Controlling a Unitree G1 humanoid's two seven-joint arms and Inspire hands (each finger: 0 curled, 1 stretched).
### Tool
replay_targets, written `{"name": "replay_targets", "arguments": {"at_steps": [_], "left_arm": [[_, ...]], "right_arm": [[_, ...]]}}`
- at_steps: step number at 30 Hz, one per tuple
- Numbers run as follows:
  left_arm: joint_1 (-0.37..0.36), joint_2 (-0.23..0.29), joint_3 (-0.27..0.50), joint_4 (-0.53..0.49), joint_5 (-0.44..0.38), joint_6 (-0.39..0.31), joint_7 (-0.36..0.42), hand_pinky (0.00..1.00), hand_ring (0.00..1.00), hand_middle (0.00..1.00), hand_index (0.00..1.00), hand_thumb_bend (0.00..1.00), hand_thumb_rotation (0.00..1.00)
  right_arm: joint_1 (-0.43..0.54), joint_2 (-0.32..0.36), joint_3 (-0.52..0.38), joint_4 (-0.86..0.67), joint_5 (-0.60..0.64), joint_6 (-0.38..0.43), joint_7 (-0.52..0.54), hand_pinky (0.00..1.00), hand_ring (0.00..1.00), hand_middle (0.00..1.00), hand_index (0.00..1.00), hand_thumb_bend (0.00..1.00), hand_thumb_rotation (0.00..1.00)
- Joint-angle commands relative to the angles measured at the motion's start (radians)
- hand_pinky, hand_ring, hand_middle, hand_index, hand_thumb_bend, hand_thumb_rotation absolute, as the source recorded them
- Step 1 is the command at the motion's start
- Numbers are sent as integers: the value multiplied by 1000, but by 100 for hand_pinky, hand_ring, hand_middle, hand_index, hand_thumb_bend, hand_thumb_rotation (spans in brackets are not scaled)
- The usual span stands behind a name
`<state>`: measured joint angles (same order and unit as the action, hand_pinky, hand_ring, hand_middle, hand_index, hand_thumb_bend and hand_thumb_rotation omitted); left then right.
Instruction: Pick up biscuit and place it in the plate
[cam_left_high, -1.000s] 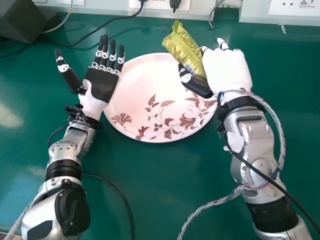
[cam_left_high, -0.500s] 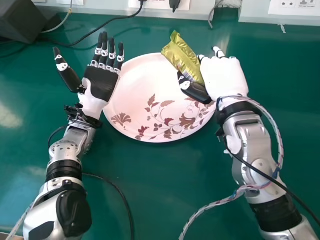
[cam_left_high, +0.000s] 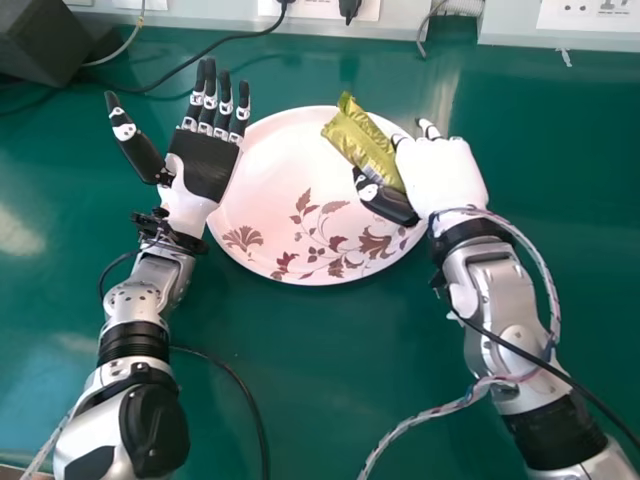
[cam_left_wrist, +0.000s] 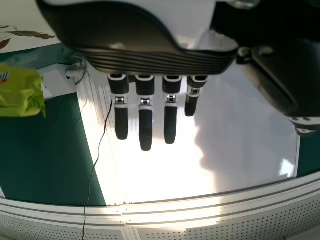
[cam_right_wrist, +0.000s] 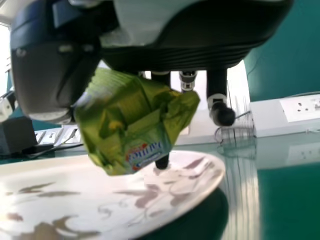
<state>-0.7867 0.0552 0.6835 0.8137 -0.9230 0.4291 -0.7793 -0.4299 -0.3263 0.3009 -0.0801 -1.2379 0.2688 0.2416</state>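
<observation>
My right hand (cam_left_high: 440, 175) is over the plate's right edge in the head view, its thumb and fingers pinching the yellow-green biscuit packet (cam_left_high: 362, 142). The packet tilts above the right part of the white floral plate (cam_left_high: 290, 190). In the right wrist view the hand (cam_right_wrist: 200, 35) holds the packet (cam_right_wrist: 132, 120) above the plate (cam_right_wrist: 115, 200). At the plate's left edge my left hand (cam_left_high: 203, 165) is held raised and open with fingers straight. The left hand (cam_left_wrist: 145, 55) also shows straight fingers in the left wrist view, with the packet (cam_left_wrist: 20, 92) off to one side.
A dark box (cam_left_high: 50, 38) stands at the back left of the green table (cam_left_high: 320, 370). Black cables cross the table behind the plate and beside the left arm. White socket panels (cam_left_high: 590, 18) line the back edge.
My right hand has moved down, lowering the packet toward the plate. The left hand has barely moved.
</observation>
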Motion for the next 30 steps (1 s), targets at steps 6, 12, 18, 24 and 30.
{"name": "replay_targets", "arguments": {"at_steps": [6, 12, 18, 24, 30], "left_arm": [[22, 4, -8, -15, -9, -8, -23, 73, 73, 82, 100, 99, 38], [25, 0, -7, -26, -13, -7, -25, 72, 72, 81, 100, 98, 36], [31, -6, -5, -40, -20, -5, -24, 73, 73, 82, 100, 99, 37], [32, -5, -6, -32, -18, -9, -34, 76, 74, 82, 100, 98, 34], [30, 3, -9, -25, -18, 20, -32, 75, 75, 83, 99, 98, 33]], "right_arm": [[-21, -23, 28, 42, 36, -16, 0, 7, 20, 43, 48, 52, 0], [-26, -52, 40, 84, 72, -48, -4, 7, 20, 43, 48, 52, 0], [-33, -70, 59, 132, 93, -66, -8, 7, 20, 42, 49, 52, 0], [-40, -76, 77, 168, 117, -78, -5, 7, 20, 42, 49, 52, 0], [-43, -80, 107, 197, 124, -86, -13, 7, 20, 43, 49, 52, 0]]}}
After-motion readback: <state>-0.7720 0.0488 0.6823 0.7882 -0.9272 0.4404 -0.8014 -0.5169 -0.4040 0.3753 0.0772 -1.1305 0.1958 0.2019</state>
